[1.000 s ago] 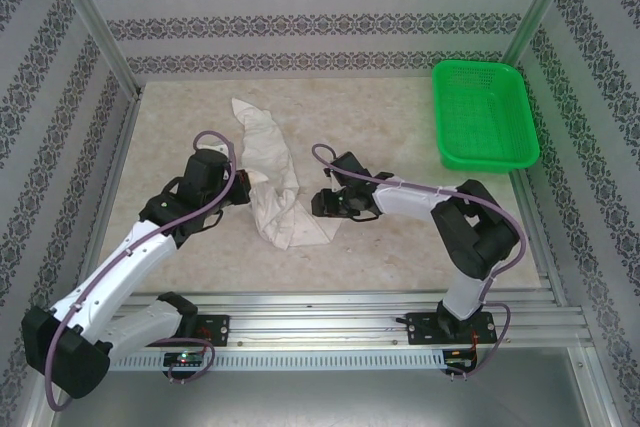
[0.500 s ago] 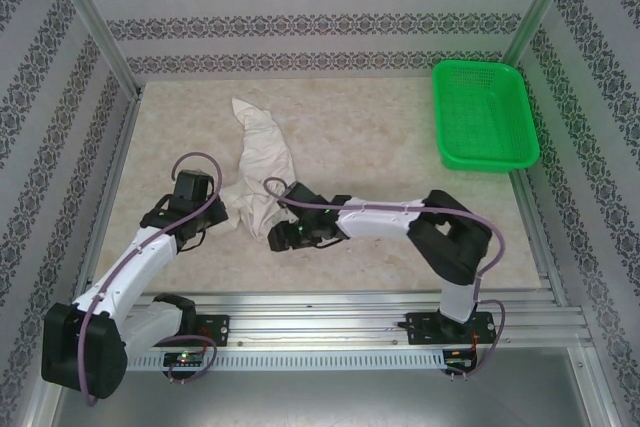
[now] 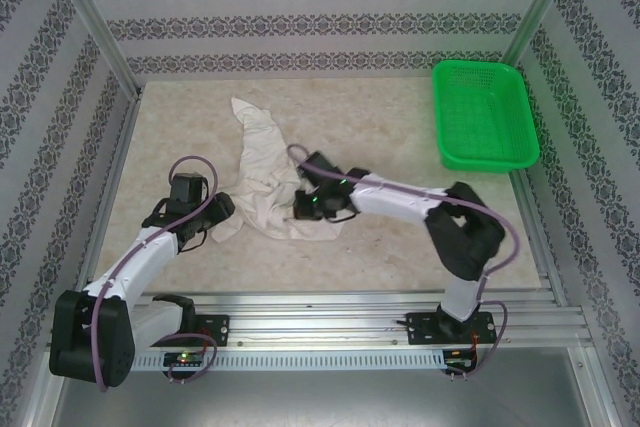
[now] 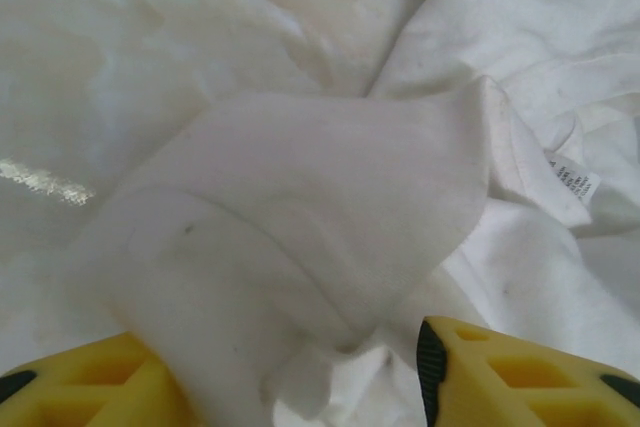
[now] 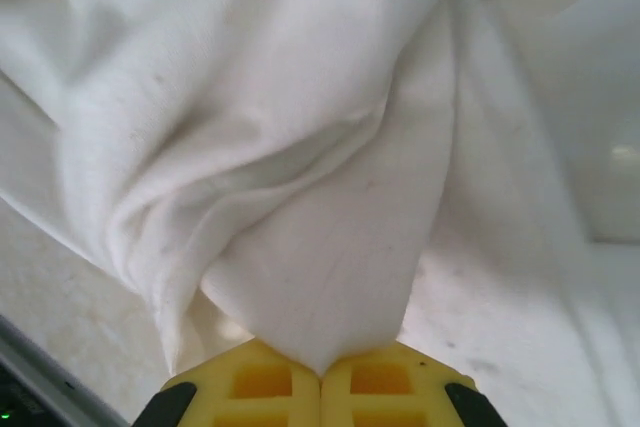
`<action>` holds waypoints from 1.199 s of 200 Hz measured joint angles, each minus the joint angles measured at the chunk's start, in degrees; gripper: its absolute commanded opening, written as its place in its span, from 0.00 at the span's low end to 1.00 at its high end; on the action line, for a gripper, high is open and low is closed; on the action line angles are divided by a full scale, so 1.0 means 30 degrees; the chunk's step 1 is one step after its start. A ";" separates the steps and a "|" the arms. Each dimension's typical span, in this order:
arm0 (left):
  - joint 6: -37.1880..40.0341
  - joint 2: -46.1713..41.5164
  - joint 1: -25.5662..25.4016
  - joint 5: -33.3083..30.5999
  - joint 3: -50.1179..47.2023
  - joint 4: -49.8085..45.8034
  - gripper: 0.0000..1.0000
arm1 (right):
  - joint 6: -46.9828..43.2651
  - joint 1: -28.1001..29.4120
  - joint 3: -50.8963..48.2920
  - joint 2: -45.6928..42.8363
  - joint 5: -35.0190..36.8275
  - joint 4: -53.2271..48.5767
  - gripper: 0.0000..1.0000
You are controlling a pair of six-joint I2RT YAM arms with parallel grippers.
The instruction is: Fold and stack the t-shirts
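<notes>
T-shirt (image 3: 262, 169), white and crumpled, lying mid-table (image 3: 400, 137), left gripper (image 3: 224, 210) at its near-left corner, jaws parted around a loose flap, right gripper (image 5: 320, 375) clenched on a fold, green basket (image 3: 484, 117) far right.

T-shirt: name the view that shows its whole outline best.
Top external: nearly the whole crumpled t-shirt is visible at once. Left wrist gives a close-up fold and the label; right wrist, bunched cloth pinched in the shut right pincer.
</notes>
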 measured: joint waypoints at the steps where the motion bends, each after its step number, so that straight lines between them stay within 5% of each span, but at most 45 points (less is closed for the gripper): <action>1: -0.0036 -0.0007 0.0000 0.0029 0.0000 -0.0007 0.60 | -0.0044 -0.0102 0.0022 -0.0102 -0.0007 -0.0073 0.01; 60: -0.1027 -0.0845 -0.0153 0.0372 0.3351 -0.4422 0.66 | -0.2127 -0.6856 0.1406 -0.5129 -0.1872 -0.6156 0.04; 100: -0.1443 -0.1093 -0.4269 0.1348 0.6222 -0.6200 0.69 | -0.2805 -0.7322 0.4677 -0.0495 -0.3840 -0.7482 0.04; 137: -0.2710 0.2980 -0.8415 0.1129 0.6980 -0.8415 0.66 | -0.3359 -0.7715 0.7606 0.1530 -0.4102 -0.8976 0.07; 174: -0.3810 0.3810 -0.8772 -0.0415 0.7016 -0.9785 0.67 | -0.4022 -0.9194 0.7839 0.1435 -0.4029 -1.0127 0.09; 240: -0.5595 0.6426 -0.8874 0.0532 0.8291 -0.7563 0.62 | -0.5129 -0.9770 0.7854 0.1435 -0.3912 -1.1234 0.10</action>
